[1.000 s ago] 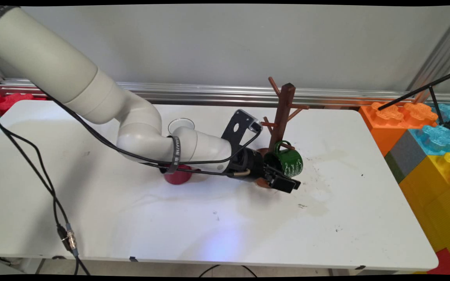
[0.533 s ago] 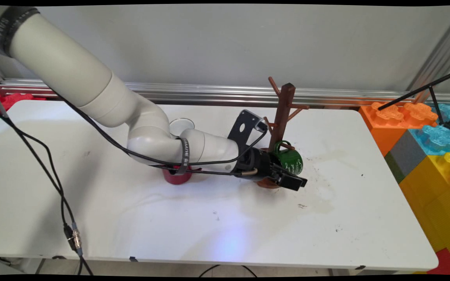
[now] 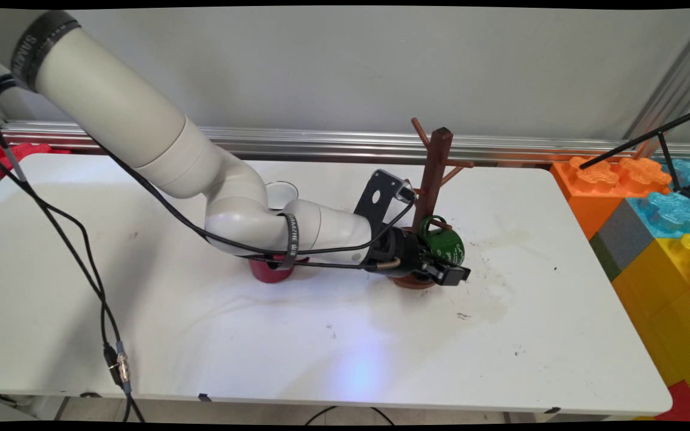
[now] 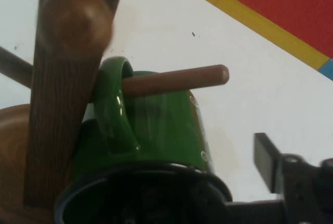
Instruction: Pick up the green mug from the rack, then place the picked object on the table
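Toward the left-middle of the table, a red cup, half hidden under the arm's forearm. Behind it, nearer the far edge, a white cup, upright and partly covered by the same link. Further right, near the table's middle, the gripper, low and tilted downward, pointing right, in front of a brown wooden rack and over its round base. Jaws apart and closed on nothing. In the hand view only one finger showing, with bare table between it and the mug; the other finger out of sight. Just behind the gripper in the main view, a green mug with white lettering, hung by its handle on a low peg of the rack, tilted, mouth toward the hand. Seen from the hand, the mug filling the lower middle, its dark rim close to the linkage, with the rack's post touching its handle side. Right of the base, a patch of faint stains and dark specks on the tabletop. Past the table's right edge, a stack of big toy blocks — orange, blue, grey, yellow, red.
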Motion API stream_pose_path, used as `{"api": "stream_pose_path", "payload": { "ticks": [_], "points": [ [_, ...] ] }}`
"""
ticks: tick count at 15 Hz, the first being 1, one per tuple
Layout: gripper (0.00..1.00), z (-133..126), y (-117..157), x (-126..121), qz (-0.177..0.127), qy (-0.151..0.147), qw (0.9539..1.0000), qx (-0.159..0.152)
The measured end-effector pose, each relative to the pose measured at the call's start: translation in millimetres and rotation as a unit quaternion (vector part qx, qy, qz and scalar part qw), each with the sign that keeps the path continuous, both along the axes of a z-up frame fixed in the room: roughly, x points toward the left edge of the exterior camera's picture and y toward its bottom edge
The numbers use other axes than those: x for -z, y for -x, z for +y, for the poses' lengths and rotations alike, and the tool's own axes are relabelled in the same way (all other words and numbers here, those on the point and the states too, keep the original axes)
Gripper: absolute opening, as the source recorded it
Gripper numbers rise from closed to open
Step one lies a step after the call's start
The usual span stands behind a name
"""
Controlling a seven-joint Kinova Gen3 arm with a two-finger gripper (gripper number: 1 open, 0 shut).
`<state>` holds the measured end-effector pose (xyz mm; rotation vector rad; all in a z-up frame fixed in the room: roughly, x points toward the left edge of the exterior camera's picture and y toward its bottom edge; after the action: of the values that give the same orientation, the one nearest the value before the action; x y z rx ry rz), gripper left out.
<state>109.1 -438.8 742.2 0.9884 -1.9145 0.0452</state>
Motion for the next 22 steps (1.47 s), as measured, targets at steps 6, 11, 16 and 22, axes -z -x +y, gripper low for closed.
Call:
{"api": "stream_pose_path", "payload": {
  "ticks": [6, 11, 16, 22],
  "points": [
    [0.00, -0.4, 0.5, -0.1, 0.003, 0.003, 1.0000, 0.000],
    [0.00, 1.0, 0.5, -4.3, 0.008, 0.006, 0.9999, 0.002],
    [0.00, 5.3, 0.8, -11.7, 0.014, 0.011, 0.9998, 0.009],
    [0.00, 14.3, 0.5, -23.8, 0.019, 0.017, 0.9994, 0.024]
  ]
}}
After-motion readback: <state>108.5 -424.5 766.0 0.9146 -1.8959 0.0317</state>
